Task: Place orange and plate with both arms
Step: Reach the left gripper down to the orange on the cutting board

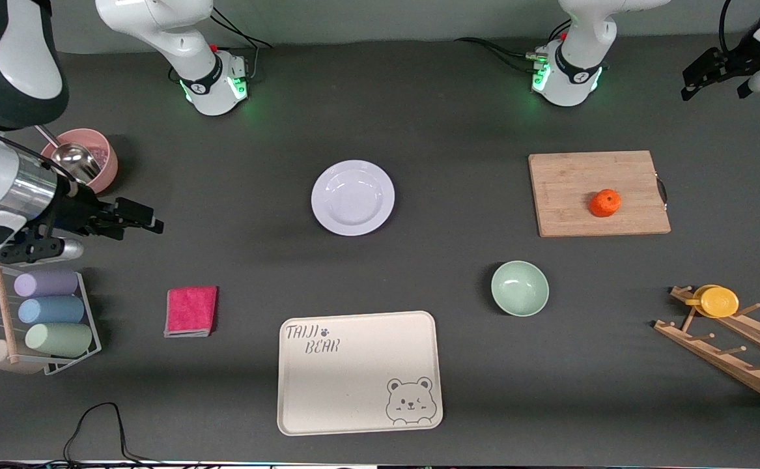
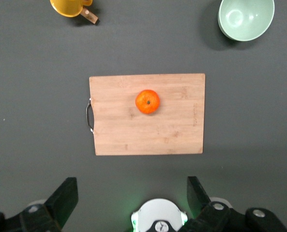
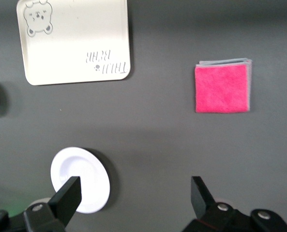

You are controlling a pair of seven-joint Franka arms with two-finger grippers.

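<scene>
Nearest the front camera lies the cream bear-printed tray (image 1: 359,372), with the pale green bowl (image 1: 520,288) a little farther from the camera, toward the left arm's end, and the folded pink cloth (image 1: 191,311) toward the right arm's end. Farther again, the white plate (image 1: 352,197) sits bare on the dark table (image 1: 445,130) near its middle, and the orange (image 1: 605,202) rests on the wooden cutting board (image 1: 598,193), stem dimple up. The right gripper (image 1: 148,220) hangs in the air at the right arm's end of the table, over bare tabletop just beside the rack of rolled towels (image 1: 47,312) and the pink pot (image 1: 86,159); its fingers (image 3: 66,200) are spread wide and hold nothing, and the plate is well apart from them. The left gripper (image 1: 718,75) hangs high over the left arm's end, its fingers (image 2: 63,198) also spread and empty, with the orange and board well apart from them in its wrist view.
</scene>
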